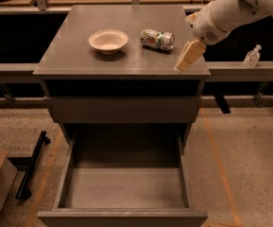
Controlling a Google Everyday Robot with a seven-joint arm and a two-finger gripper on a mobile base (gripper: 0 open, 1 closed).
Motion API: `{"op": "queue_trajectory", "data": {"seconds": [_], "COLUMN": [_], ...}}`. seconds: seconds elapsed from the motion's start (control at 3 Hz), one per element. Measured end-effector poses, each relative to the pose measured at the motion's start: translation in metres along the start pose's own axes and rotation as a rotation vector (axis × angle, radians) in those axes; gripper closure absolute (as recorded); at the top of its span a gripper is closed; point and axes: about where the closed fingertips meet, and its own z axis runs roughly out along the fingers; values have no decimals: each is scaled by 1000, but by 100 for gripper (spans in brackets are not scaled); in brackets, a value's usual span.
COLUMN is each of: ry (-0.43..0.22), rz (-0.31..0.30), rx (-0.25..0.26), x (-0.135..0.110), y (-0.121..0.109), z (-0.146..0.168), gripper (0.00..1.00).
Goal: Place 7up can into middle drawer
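7up can lies on its side on the cabinet top, right of a bowl. Gripper hovers near the front-right corner, apart from it, grip state unclear. Middle drawer stands open below.

On the counter, the bowl sits left of centre. The 7up can lies just to its right, not touching. My pincer hangs over the counter's right front corner, right of the can. Below, the middle drawer stands pulled forward, under the shut upper drawer.
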Motion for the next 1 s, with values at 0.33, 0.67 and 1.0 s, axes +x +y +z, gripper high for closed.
{"op": "queue_trajectory", "data": {"seconds": [0.33,0.67,1.0], "ry": [-66,-106,-168], "rz": [97,173,246], "rx": [24,38,64], "x": [11,19,16], "y": [-25,-48,-80], "z": [31,62,93], "gripper": [0,0,0]}}
